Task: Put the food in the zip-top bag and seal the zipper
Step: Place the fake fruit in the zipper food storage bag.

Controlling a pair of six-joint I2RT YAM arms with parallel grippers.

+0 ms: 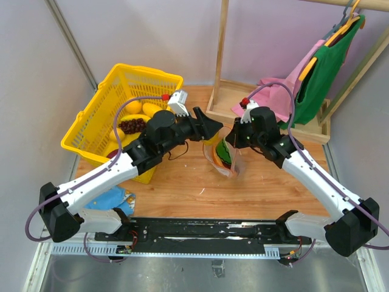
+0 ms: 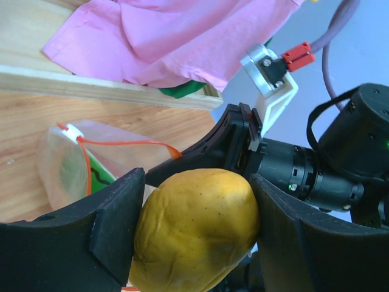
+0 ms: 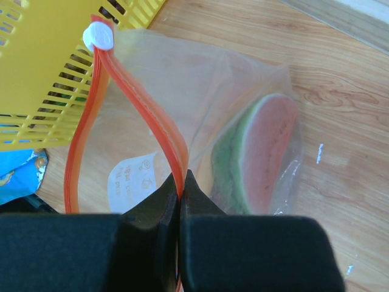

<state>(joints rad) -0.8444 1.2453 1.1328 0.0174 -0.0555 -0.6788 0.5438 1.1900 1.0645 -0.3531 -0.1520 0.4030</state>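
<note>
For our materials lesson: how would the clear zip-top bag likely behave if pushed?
The bag looks floppy: its red zipper strip bows where the right gripper pinches it. Thin clear film, so probably light and easily crumpled.

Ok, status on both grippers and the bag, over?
Left gripper shut on yellow fruit, at the mouth of the zip-top bag. Right gripper shut on zipper, holding mouth open. Watermelon wedge inside. Nothing seen blocking the mouth.
</note>
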